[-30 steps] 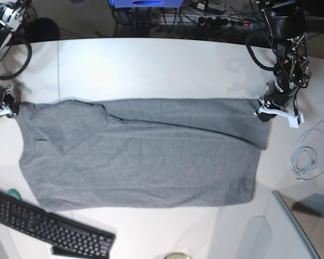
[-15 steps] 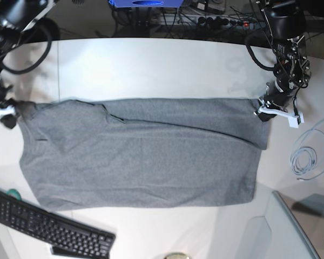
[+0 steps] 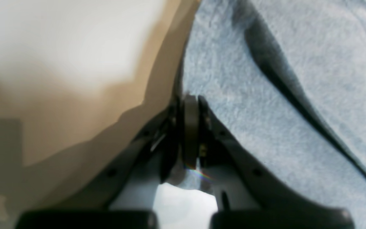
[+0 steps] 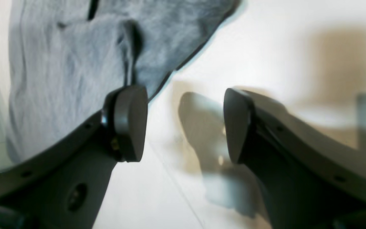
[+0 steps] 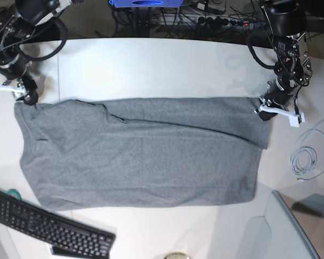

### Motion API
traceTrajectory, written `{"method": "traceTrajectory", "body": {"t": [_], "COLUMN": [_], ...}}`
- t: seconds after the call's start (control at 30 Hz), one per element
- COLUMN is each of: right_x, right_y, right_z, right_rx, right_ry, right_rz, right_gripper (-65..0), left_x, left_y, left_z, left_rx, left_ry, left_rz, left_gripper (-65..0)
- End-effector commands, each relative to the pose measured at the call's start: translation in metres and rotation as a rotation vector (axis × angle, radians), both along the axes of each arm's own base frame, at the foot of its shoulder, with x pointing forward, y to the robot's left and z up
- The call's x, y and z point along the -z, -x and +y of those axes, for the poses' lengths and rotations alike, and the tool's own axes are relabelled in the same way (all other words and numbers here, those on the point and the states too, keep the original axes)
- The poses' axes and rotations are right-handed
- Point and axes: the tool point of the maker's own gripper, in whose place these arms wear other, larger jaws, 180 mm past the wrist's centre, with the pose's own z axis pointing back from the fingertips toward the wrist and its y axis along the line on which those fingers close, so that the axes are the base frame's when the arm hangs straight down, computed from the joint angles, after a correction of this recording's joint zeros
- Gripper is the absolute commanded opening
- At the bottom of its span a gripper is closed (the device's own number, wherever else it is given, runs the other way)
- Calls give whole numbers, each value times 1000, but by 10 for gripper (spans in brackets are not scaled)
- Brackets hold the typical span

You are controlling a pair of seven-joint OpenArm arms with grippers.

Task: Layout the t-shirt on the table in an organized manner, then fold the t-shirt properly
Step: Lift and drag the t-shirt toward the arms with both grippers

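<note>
Across the middle of the white table (image 5: 151, 65) the grey t-shirt (image 5: 146, 156) lies spread flat, its long axis running side to side in the base view. Much is hard to read: both wrist views are blurred. The collar and any label cannot be made out. A folded flap lies over the shirt near its left end in the base view, and a long crease runs diagonally toward the right edge. The table's front and left parts are cut off by the frame, and a black keyboard (image 5: 48, 226) sits partly on the lower left, just beside the shirt's bottom corner. A coil of pale cable (image 5: 305, 159) lies on the table to the right, apart from the cloth. Nothing that serves as a container shows clearly.

The left gripper (image 3: 190, 105), at the base view's right, has its jaws pressed together on the t-shirt (image 3: 265, 95): in its wrist view grey cloth runs right up to the closed tips, and in the base view it sits at the shirt's upper right corner. The right gripper (image 4: 186, 124), at the base view's left, stands with its jaws spread and only bare table (image 4: 265, 47) between them. The t-shirt (image 4: 62, 73) lies just beside one finger (image 4: 129, 121) in that view; whether the finger touches the cloth cannot be told. In the base view this gripper (image 5: 22, 91) hangs just above the shirt's upper left corner.
</note>
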Motion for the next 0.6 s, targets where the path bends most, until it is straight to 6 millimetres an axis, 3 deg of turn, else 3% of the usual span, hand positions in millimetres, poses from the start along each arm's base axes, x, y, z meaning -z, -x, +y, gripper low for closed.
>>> {"method": "traceTrajectory", "body": {"t": [0.0,0.27,0.47,0.57], "right_x": [-4,5,11,11], "right_y": [-5,-30,-39,-40], "right_z": [-14,-25,-15,-15], "right_rx": [14,47,44,45], "right_ry": [13,-23,-68,-67], "right_rz": [-16,-43,-45,-47], "right_gripper": [-305,-308,-311,-386], "left_x": [-16,-16,-16,-16], "left_y": [-12,-12,-12,-12], "left_z": [10,10,10,10], "left_rx": [-3,-3,-3,-3], "left_ry": [-26,-26,-26,-26], "left_rz": [-49,-49,-49,-49], "left_gripper": [-650,-650,-650,-650]}}
